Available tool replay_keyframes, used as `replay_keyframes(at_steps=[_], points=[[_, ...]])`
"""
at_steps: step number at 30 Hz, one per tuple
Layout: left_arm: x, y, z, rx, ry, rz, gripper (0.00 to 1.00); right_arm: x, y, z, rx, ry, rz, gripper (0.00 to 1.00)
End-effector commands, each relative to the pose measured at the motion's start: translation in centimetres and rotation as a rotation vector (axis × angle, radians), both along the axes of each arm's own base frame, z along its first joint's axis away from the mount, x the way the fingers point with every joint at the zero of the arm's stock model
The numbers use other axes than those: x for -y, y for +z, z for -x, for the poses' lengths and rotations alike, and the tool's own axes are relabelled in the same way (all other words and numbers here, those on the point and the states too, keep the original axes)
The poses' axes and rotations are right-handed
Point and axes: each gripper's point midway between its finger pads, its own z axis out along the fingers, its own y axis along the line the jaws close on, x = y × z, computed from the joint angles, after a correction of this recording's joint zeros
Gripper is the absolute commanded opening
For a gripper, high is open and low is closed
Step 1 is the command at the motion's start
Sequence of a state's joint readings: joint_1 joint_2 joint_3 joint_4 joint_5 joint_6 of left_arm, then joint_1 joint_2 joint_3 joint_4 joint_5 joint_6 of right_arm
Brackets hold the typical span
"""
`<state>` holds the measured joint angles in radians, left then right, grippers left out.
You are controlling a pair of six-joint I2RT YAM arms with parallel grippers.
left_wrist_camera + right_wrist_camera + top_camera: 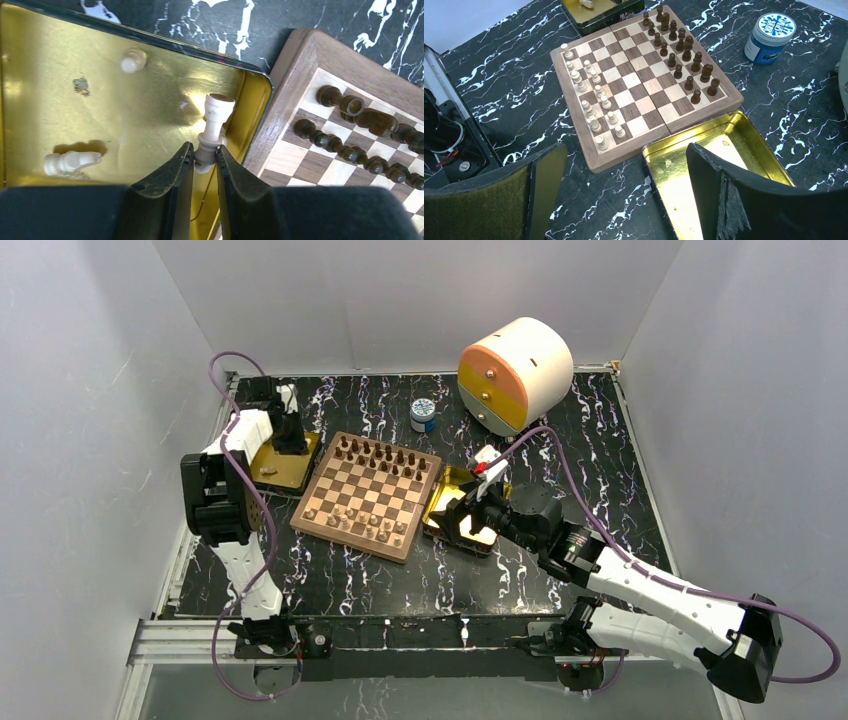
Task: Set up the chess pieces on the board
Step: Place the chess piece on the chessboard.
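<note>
The board (372, 492) lies mid-table, with dark chess pieces (681, 55) in two rows on its far side and pale chess pieces (591, 100) along the near side. My left gripper (205, 150) hangs over the left gold tray (60, 110), shut on the base of a pale chess piece (216, 117) that leans toward the tray's corner. Three more pale pieces rest in that tray, one upright (132, 60), one on its side (70, 162) and one partly hidden behind the held piece. My right gripper (621, 155) is open and holds nothing, over the near edge of the right gold tray (734, 145).
A white-and-orange round drawer unit (515, 373) stands at the back right, with a blue jar (423, 415) beside it. The right gold tray (447, 502) touches the board's right rim. White walls enclose the black marbled table (340, 585).
</note>
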<state>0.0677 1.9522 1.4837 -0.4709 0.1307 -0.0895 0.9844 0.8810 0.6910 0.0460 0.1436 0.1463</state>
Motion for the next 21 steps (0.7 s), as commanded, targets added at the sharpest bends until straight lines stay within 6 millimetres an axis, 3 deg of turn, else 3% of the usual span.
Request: replay_keyframes(at_steps=[1, 13, 21], points=[[1.5, 0.8, 0.1, 0.02, -0.031, 0.019, 0.09, -0.1, 2.1, -0.2, 0.04, -0.006, -0.045, 0.99], [1.6, 0.3, 2.3, -0.01, -0.026, -0.021, 0.08, -0.5, 1.7, -0.4, 0.043, -0.004, -0.04, 0.99], [0.6, 3.5, 1.7, 0.043, 0.016, -0.067, 0.08, -1.0, 2.0, -0.6, 0.056, 0.011, -0.033, 0.98]])
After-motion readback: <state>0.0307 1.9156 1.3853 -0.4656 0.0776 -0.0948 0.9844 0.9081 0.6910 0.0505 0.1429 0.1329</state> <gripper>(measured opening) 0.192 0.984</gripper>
